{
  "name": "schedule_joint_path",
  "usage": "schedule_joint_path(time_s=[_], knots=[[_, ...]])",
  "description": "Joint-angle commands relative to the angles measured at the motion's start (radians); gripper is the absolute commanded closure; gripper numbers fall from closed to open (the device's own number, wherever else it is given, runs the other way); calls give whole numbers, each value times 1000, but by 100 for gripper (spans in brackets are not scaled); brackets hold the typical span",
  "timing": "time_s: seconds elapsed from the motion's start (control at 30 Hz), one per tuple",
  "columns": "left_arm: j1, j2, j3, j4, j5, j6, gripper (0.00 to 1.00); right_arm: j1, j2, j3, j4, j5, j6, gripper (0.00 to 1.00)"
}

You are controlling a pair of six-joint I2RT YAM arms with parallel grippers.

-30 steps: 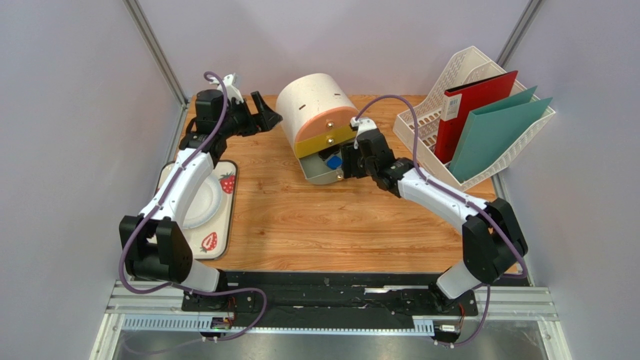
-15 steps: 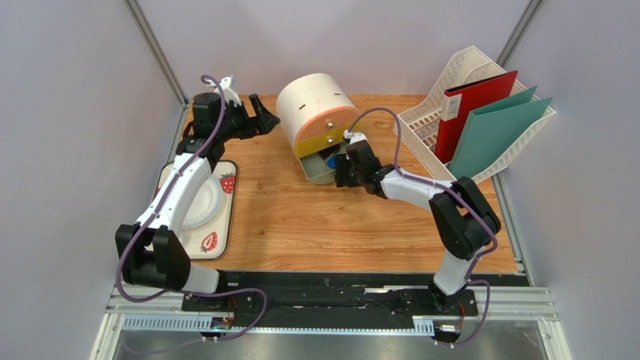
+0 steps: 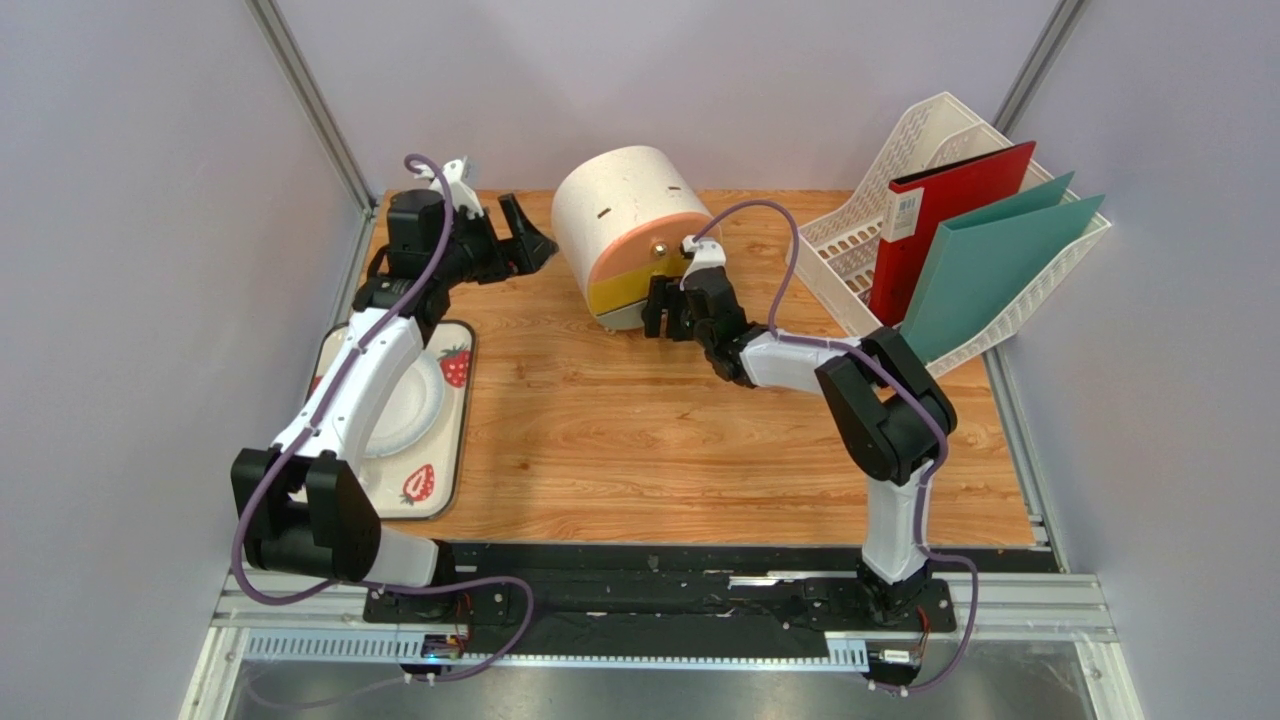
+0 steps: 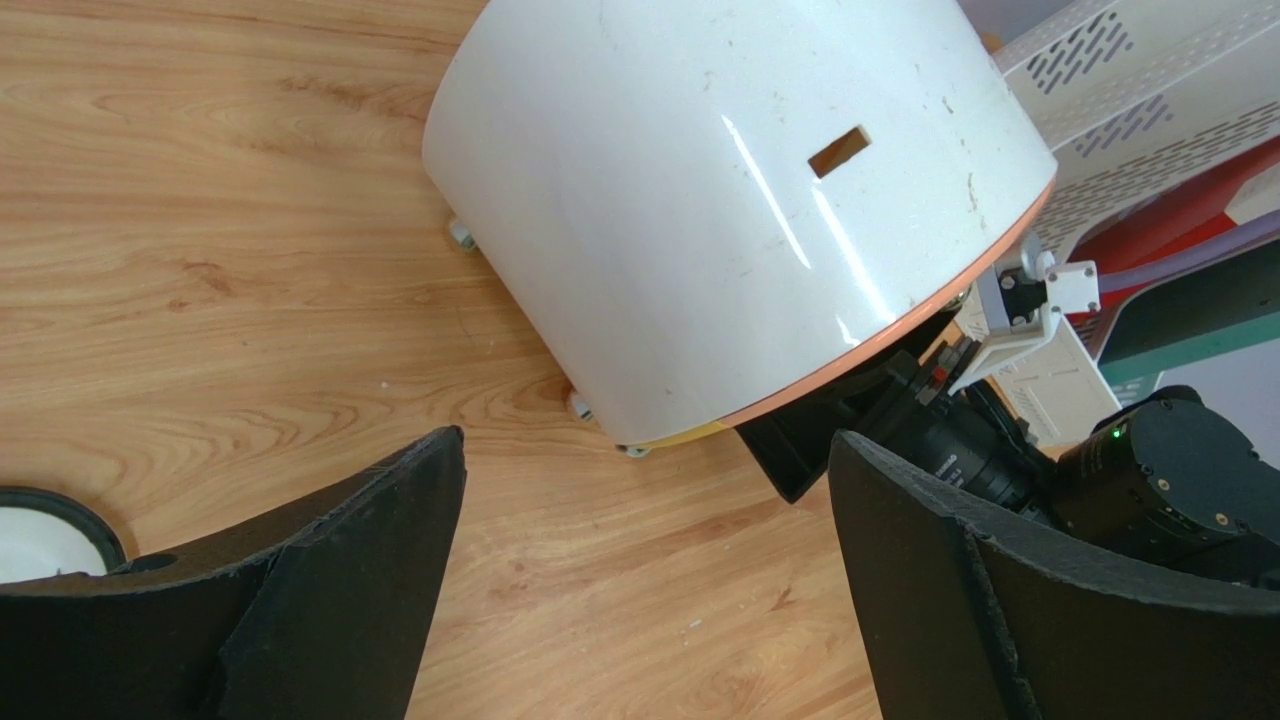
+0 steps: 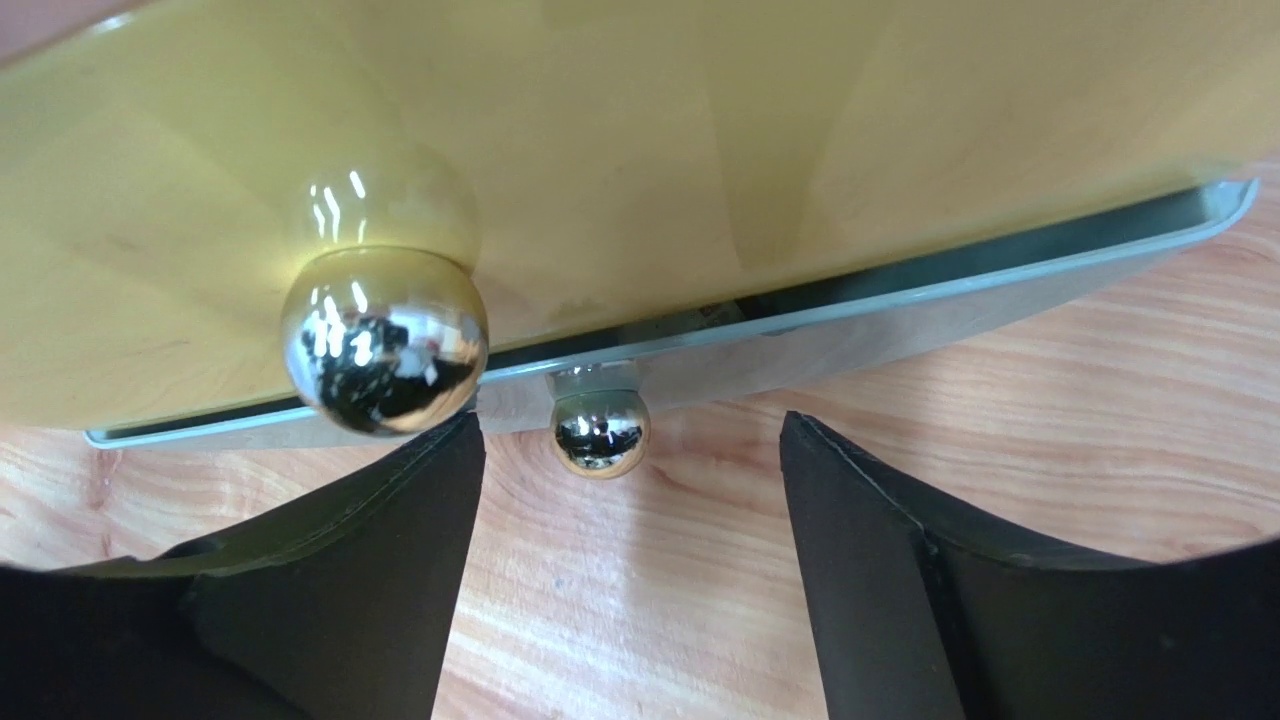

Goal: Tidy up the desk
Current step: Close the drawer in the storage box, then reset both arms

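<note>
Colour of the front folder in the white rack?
Teal. The folder shows best in the top external view.

Looks like you're in a robot lab cell, not a real office. Plain lilac panels [image 3: 135, 225] box in a small wood-grain tabletop [image 3: 676, 450]. Aluminium rails [image 3: 286, 605] run along the near edge, with the left arm [image 3: 368, 360] and right arm [image 3: 897, 518] bolted there. The folders [image 3: 984, 278] in a white rack [image 3: 837, 252] look like staged props.
</note>
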Motion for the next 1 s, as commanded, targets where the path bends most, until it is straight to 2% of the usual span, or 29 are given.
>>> schedule_joint_path(time_s=[0.0, 0.13, 0.23, 0.27, 0.37, 0.4, 0.57, 0.73, 0.8, 0.97], knots=[[-2, -43, -15, 20, 2, 8, 1, -8, 33, 31, 182, 43, 37, 22], [-2, -56, -35, 15, 2, 16, 1, -10, 32, 31, 166, 31, 1, 21], [-2, -92, -64, 21, 13, 33, 1, -10, -31, -25, 182, -24, -15, 20], [-2, -118, -73, 23, 13, 34, 1, -7, -83, -73, 191, -41, -16, 10], [-2, -174, -92, -3, -5, 54, 1, 4, -165, -131, 191, -104, -22, 7], [-2, -191, -109, -2, -11, 57, 1, 21, -221, -156, 157, -103, -30, 5], [-2, -292, -119, -52, -54, 88, 1, 65, -416, -214, 7, -63, -55, 4], [-2, -359, -116, -120, -106, 132, 1, 82, -673, -153, -289, 108, -99, 3], [-2, -386, -124, -121, -119, 137, 1, 82, -723, -130, -362, 168, -136, 3], [-2, -405, -115, -114, -120, 139, 1, 84, -772, -44, -466, 201, -170, 2]])
